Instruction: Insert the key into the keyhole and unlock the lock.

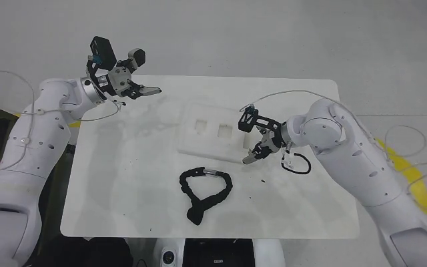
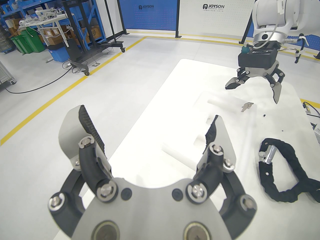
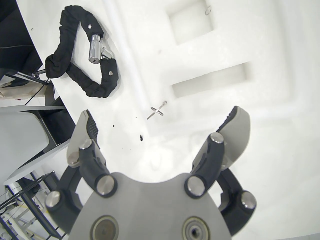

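Nothing is done yet: the key [image 3: 157,111] lies loose on the foam tray [image 3: 252,28], at 2 o'clock from the chain lock [image 1: 195,215]. The right hand [image 3: 160,118] over it and the left hand [image 2: 148,117] are both spread and empty. Grasping, inserting and turning remain.

Shiny smooth metal lock cylinder [image 3: 94,50] on matt black cloth sleeve [image 3: 92,88], thin metal key [image 3: 157,110], matt white foam tray [image 3: 275,38]

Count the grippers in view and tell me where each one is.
2. The left gripper hangs open by the table's far left corner. The right gripper hangs open above the white foam tray, over the key. None looks hidden.
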`<action>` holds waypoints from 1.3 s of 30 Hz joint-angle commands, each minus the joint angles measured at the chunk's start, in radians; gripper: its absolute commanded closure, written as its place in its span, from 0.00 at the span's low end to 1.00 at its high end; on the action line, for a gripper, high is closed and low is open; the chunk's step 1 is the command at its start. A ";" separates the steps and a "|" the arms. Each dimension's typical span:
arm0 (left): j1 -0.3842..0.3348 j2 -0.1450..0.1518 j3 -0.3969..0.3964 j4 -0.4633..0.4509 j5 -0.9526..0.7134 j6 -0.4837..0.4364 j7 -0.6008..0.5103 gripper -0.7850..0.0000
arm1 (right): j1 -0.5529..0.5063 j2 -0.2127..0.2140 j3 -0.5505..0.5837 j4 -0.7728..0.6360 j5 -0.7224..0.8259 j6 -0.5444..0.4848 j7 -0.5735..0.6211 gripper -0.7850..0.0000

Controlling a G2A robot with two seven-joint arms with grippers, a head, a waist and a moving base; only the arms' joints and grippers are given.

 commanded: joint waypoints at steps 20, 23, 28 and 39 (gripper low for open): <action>0.000 0.000 0.000 0.000 0.000 0.000 0.000 0.00 | 0.045 -0.017 -0.079 0.074 0.010 0.032 0.029 0.60; 0.000 0.000 0.000 0.000 0.000 0.000 0.000 0.00 | 0.048 -0.018 -0.082 0.079 0.006 0.034 0.026 0.66; 0.000 0.000 0.000 0.000 0.000 0.000 0.000 0.00 | 0.052 -0.018 -0.086 0.089 -0.001 0.036 0.023 0.87; 0.000 0.000 0.000 0.000 0.000 0.000 0.000 0.00 | 0.054 -0.013 -0.078 0.069 -0.045 0.048 0.003 1.00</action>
